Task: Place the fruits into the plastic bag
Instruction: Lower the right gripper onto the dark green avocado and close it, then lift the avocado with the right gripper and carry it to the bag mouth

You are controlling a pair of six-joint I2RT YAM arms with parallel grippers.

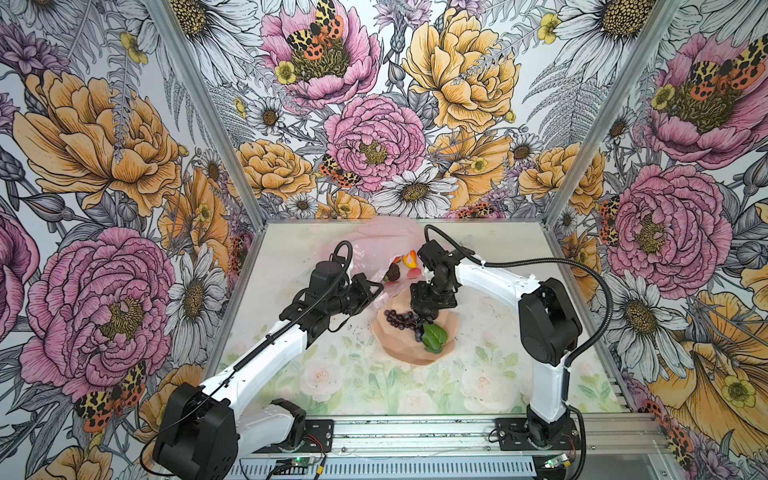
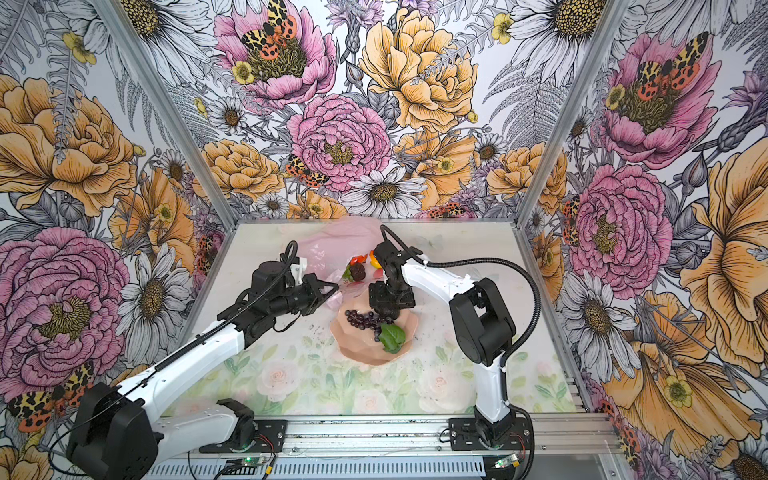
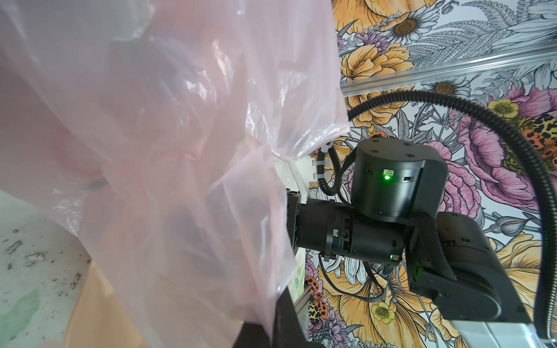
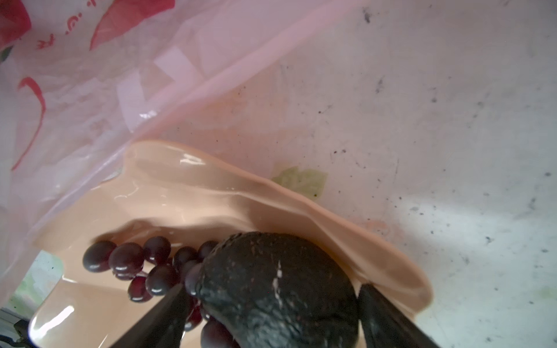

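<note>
Left gripper (image 1: 380, 286) (image 2: 336, 286): reaches in from the left, jaws closed flat on the near edge of the bag (image 1: 374, 237) (image 2: 332, 239), holding that edge up off the table (image 1: 291, 374). In the left wrist view the crinkled pink film of the bag (image 3: 180, 150) fills most of the picture and hides the fingertips.

Bag: lies at the back of the table, behind the bowl (image 1: 415, 355) (image 2: 365, 358), its mouth turned toward the bowl. Red prints show on its film in the right wrist view (image 4: 75, 90).

Fruits in the bag's mouth: a dark fruit (image 1: 392, 272) (image 2: 357, 272), a red fruit (image 2: 357, 259) behind it, and a mango (image 1: 410, 258) (image 2: 375, 260) to the right, all close together.

Bowl: peach-pink, just in front of the bag, whose film overlaps its far rim (image 4: 241, 192). Grapes (image 1: 401, 319) (image 2: 361, 319) (image 4: 129, 259) lie inside, their green leaf (image 1: 434, 336) (image 2: 392, 336) toward the near right rim.

Avocado (image 4: 271, 259): lies in the bowl, touching the grapes, at the far right side.

Right gripper (image 4: 272, 287): points down over the bowl's far side, jaws spread wide, one finger on each side of the avocado. A grape shows in the gap between one of the fingers (image 4: 162, 316) and the avocado, so the fruit is not clamped.
</note>
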